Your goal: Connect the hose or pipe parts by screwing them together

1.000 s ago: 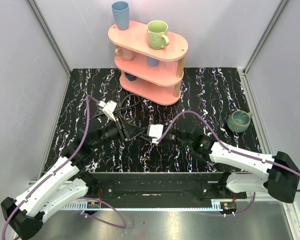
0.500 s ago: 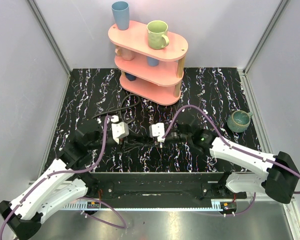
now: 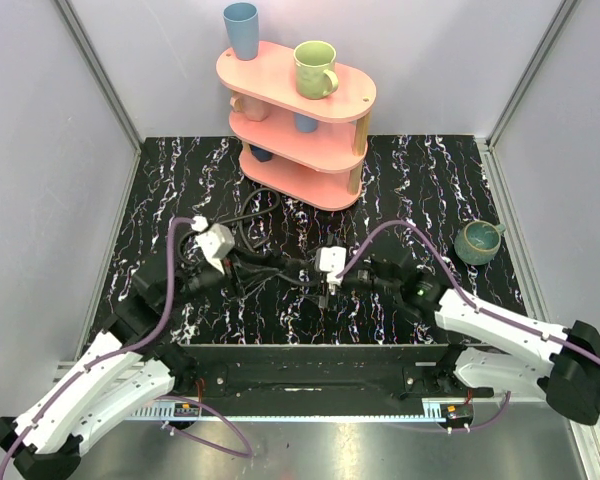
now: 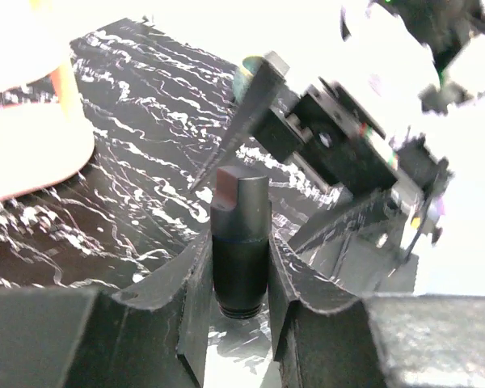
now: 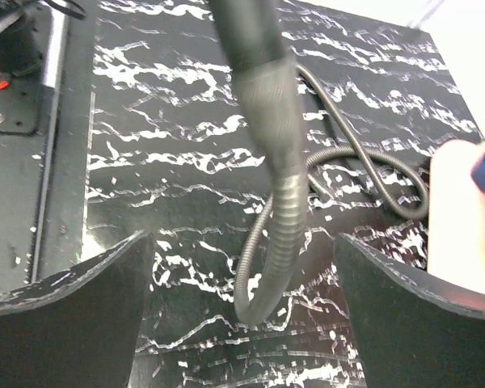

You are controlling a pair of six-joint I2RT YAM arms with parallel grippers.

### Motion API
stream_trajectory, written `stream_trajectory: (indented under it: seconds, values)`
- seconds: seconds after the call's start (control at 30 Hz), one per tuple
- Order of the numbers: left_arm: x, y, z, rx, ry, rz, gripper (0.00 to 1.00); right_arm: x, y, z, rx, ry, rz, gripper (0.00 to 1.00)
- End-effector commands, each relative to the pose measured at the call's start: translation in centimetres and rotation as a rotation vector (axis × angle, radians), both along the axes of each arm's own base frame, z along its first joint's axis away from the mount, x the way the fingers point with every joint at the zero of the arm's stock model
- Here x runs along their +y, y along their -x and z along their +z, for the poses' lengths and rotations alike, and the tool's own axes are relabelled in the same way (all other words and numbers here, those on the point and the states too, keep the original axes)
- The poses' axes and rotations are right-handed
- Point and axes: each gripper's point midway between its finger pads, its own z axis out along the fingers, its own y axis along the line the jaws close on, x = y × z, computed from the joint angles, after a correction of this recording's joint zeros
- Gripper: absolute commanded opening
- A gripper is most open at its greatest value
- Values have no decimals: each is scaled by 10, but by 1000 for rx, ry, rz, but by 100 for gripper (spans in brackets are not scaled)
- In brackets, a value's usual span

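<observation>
In the left wrist view my left gripper (image 4: 240, 246) is shut on the black cylindrical end fitting (image 4: 240, 218) of a hose part, which stands up between the fingers. In the top view that gripper (image 3: 258, 263) sits left of centre, with thin black hose loops (image 3: 252, 214) behind it. My right gripper (image 3: 314, 279) faces it from the right. In the right wrist view the right gripper (image 5: 241, 242) stands wide open. A ribbed black hose (image 5: 281, 212) with a thicker fitting (image 5: 255, 69) hangs between its fingers without touching them and curves onto the marbled table (image 5: 170, 162).
A pink three-tier shelf (image 3: 280, 80) stands at the back centre, holding a blue cup (image 3: 241, 30) and a green mug (image 3: 315, 68). A teal mug (image 3: 477, 241) sits at the right. The black base rail (image 3: 300, 370) runs along the near edge.
My right gripper has opened and let go of the hose it held, drawing back slightly to the right. The left gripper, still holding its fitting, shifted back and left.
</observation>
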Motion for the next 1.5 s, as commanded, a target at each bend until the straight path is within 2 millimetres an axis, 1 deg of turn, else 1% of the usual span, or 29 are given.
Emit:
stream_trajectory:
  seconds: [0.0,0.07,0.1,0.13,0.17,0.2,0.33,0.37,0.5,0.53,0.6,0.63,0.67,0.73,0.77,0.83,0.87,0.9,0.93,1.13,1.2,1.23,1.27,1.33,1.37,1.4,1.43,1.47]
  values:
    - [14,-20,65,277,367,233,0,-18,-22,32,-146,-93,-148,100]
    - [16,-21,70,399,447,265,0,-21,-24,38,-174,-99,-167,100]
    - [18,-22,67,523,504,299,0,-24,-27,48,-207,-123,-191,100]
    - [18,-22,66,589,527,315,0,-26,-29,49,-238,-126,-205,100]
    - [18,-23,63,648,544,330,0,-28,-30,56,-265,-143,-219,100]
    - [17,-22,53,758,559,358,0,-29,-32,67,-305,-173,-244,100]
    - [7,-18,43,941,594,343,0,-27,-30,83,-390,-202,-233,98]
    - [5,-17,42,970,606,333,0,-25,-29,83,-395,-195,-221,95]
    - [-4,-15,34,1117,675,289,0,-17,-25,82,-428,-163,-184,89]
    - [-6,-15,32,1143,681,283,0,-13,-22,86,-433,-167,-169,88]
    - [-10,-14,29,1197,698,261,0,-8,-19,83,-434,-150,-150,84]
    - [-12,-14,27,1207,700,259,0,-6,-18,86,-437,-154,-145,83]
    - [-13,-15,27,1216,701,258,0,-2,-14,84,-435,-153,-129,82]
    - [-14,-15,26,1230,706,256,0,3,-12,89,-442,-163,-121,78]
    - [-14,-15,26,1235,709,256,0,7,-11,85,-438,-155,-114,76]
    - [-15,-16,29,1254,727,246,0,12,-11,87,-449,-152,-116,74]
    - [-15,-16,31,1254,738,240,0,14,-14,84,-449,-136,-130,72]
    - [-15,-15,31,1265,748,233,0,16,-12,83,-454,-131,-127,70]
    - [-15,-16,31,1273,752,235,0,17,-13,82,-454,-127,-133,66]
    - [-17,-16,34,1287,757,219,0,15,-19,75,-450,-117,-177,57]
    - [-17,-15,35,1287,761,218,0,13,-20,75,-451,-116,-192,47]
    - [-16,-14,36,1286,763,218,0,13,-19,74,-451,-116,-192,40]
    - [-15,-15,35,1290,762,225,0,12,-18,76,-454,-124,-191,28]
    - [-16,-15,35,1298,768,221,0,12,-16,79,-456,-130,-182,15]
    - [-16,-14,41,1284,778,198,0,13,-15,78,-453,-123,-173,8]
    - [-18,-12,39,1264,749,188,0,14,-14,78,-445,-124,-167,0]
    - [-21,-13,44,1214,733,162,0,15,-12,84,-443,-130,-162,0]
    - [-24,-12,48,1146,703,138,0,17,-12,80,-427,-115,-152,0]
